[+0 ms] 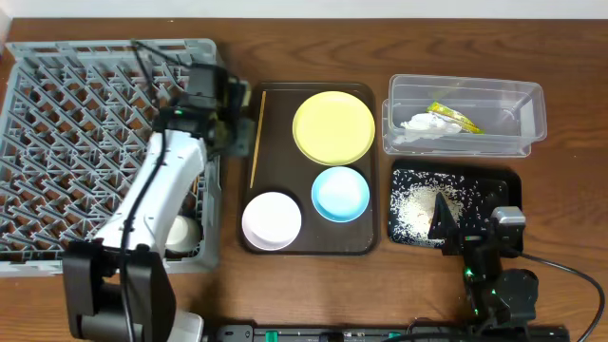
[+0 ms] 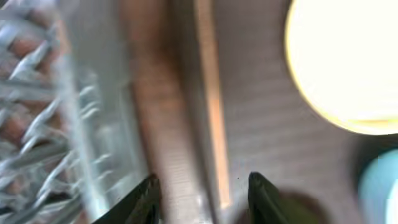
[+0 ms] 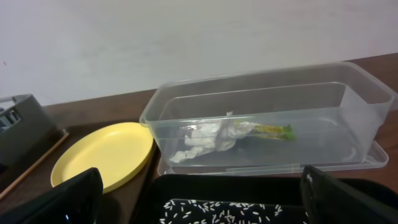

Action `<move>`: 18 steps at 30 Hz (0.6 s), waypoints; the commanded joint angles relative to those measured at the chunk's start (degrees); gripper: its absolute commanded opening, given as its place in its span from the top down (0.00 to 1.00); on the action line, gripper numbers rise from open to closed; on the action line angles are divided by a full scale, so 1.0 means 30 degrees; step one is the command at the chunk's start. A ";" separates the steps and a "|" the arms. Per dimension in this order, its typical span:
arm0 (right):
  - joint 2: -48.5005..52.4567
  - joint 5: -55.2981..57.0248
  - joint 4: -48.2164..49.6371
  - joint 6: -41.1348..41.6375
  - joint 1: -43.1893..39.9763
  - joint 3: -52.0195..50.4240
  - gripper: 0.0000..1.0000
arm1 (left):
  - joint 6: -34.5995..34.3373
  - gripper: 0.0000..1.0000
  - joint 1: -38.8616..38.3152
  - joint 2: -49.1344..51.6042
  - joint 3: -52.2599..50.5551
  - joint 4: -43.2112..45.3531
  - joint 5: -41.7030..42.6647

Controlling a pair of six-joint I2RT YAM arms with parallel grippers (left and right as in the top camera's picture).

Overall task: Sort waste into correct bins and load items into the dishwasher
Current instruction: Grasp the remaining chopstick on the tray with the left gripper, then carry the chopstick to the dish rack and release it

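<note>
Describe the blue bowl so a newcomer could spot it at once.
Find the brown serving tray in the middle of the table. On its right half, just robot-side of the yellow plate, sits the pale blue bowl. The white bowl beside it has a similar shape; this one alone is blue.

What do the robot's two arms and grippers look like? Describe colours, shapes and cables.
The left arm has a white rounded link between black joints, with a thin black cable along it. The right arm is black with a grey block, a green light and a trailing black cable. Both grippers' fingers are black and tapered.
</note>
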 commanded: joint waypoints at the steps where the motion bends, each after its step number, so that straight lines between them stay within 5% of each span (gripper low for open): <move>1: -0.0080 0.0117 0.0000 -0.0270 -0.0087 -0.0080 0.01 | 0.0095 0.54 -0.0539 0.1107 -0.0656 0.0933 0.0430; 15: -0.0080 0.0117 0.0007 -0.0270 -0.0087 -0.0080 0.01 | -0.1348 0.64 -0.0918 0.6207 -0.0670 0.3752 0.0342; 18: -0.0080 0.0117 0.0000 -0.0270 -0.0087 -0.0080 0.01 | -0.1399 0.74 -0.1158 0.6783 -0.0670 0.3672 0.0423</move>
